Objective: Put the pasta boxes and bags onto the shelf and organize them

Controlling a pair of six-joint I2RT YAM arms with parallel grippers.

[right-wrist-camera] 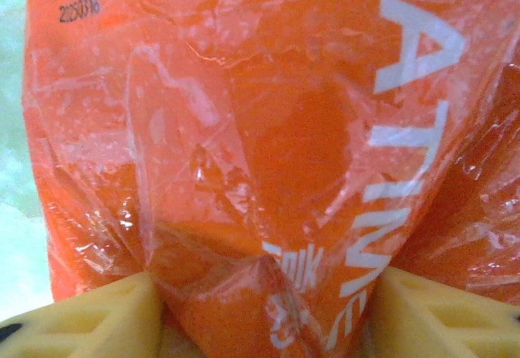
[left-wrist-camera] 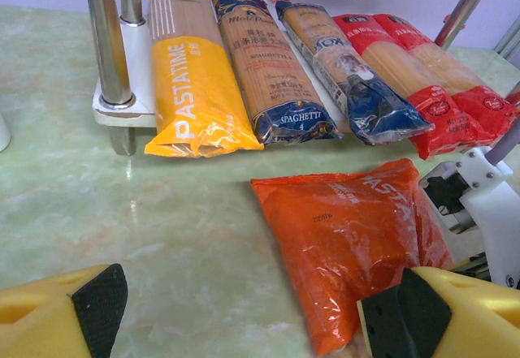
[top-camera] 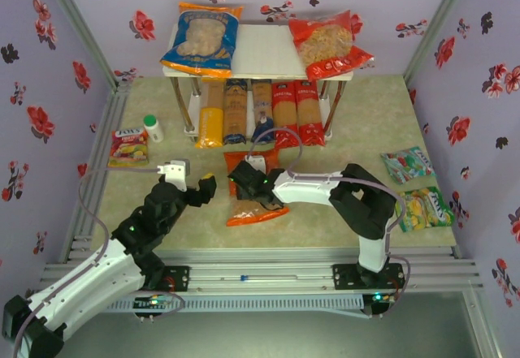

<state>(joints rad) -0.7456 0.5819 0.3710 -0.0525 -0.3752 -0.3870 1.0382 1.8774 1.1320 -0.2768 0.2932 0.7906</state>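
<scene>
here, the right claw (right-wrist-camera: 264,317) is clamped narrow on the orange bag (top-camera: 256,208), its yellow fingers (right-wrist-camera: 89,317) pressing in from both sides so the plastic bunches up between them. the bag lies on the desk (top-camera: 357,139), just in front of the shelf (top-camera: 264,49) and near the ends of the spaghetti packs. the left claw (left-wrist-camera: 252,317) hovers well above the desk, left of the bag, jaws spread wide and holding nothing. on the shelf's lower tier five long packs lie side by side: the yellow pack (top-camera: 210,118) on the left, then two dark blue packs (top-camera: 236,110), then two red packs (top-camera: 296,113). on the top tier the blue-orange bag (top-camera: 199,40) rests at the left end and the red bag (top-camera: 329,45) at the right, with bare white board between them. a red-yellow snack packet (top-camera: 128,147) and a small white bottle (top-camera: 152,128) sit left of the shelf, and two green packets (top-camera: 406,165) lie to the right.
</scene>
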